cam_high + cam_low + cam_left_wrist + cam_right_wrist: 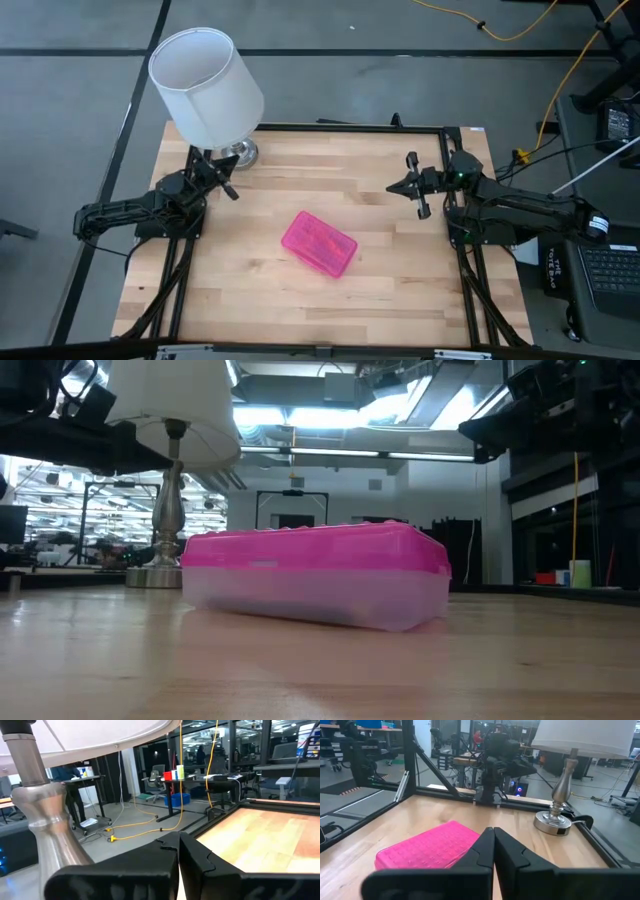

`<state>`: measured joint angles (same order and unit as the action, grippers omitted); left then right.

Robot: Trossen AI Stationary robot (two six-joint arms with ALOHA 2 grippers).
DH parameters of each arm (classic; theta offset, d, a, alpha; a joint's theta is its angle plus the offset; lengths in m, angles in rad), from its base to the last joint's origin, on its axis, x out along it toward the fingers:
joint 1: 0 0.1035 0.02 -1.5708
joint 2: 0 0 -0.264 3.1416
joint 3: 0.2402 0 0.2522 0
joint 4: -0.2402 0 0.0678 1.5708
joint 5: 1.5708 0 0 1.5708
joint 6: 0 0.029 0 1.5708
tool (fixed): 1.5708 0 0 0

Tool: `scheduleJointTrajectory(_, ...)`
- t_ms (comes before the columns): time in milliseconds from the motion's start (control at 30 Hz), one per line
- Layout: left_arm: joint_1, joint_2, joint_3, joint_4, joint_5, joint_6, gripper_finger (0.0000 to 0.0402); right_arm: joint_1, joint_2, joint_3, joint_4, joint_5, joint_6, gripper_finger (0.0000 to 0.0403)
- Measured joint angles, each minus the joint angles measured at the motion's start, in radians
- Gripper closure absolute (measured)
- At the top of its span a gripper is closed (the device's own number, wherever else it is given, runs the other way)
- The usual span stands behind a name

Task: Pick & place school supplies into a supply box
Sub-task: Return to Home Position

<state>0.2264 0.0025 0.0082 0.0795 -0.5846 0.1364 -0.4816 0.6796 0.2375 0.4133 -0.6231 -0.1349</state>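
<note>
Pink supply box point(319, 244) lies shut mid-frame, right jaws and left jaws closed, empty, though the left pair, beside the upper-left lamp point(207, 85), could clip it homing.

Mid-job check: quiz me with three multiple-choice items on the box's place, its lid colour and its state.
1. Where is the supply box? A. Middle of the table B. Against the lamp C. In a gripper
2. Its lid colour? A. Blue B. Pink C. Yellow
3. The box is: A. Open B. Closed C. On its end
Answers: 1 A, the high view shows it there. 2 B, the lid is bright pink. 3 B, the lid sits flat on the clear base.
</note>
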Motion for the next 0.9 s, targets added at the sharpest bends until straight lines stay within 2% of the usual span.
scheduleJointTrajectory(200,0.000,0.000,0.000,0.000,0.000,0.000,0.0398,0.000,0.000,0.000,0.001,0.000,0.010,0.0393)
scheduleJointTrajectory(333,0.000,0.000,0.000,0.000,0.000,0.000,0.0398,0.030,-0.021,0.000,-0.051,0.006,0.125,0.0393)
scheduleJointTrajectory(500,0.000,0.000,0.000,-0.001,0.001,0.000,0.0398,0.188,-0.186,-0.028,-0.252,-0.007,0.052,0.0393)
scheduleJointTrajectory(800,0.000,0.000,0.000,-0.002,0.001,0.000,0.0398,0.449,-0.525,-0.213,-0.184,-0.006,0.184,0.0393)
scheduleJointTrajectory(900,0.000,0.000,0.000,-0.002,0.001,0.000,0.0398,0.528,-0.593,-0.231,-0.248,0.028,0.212,0.0393)
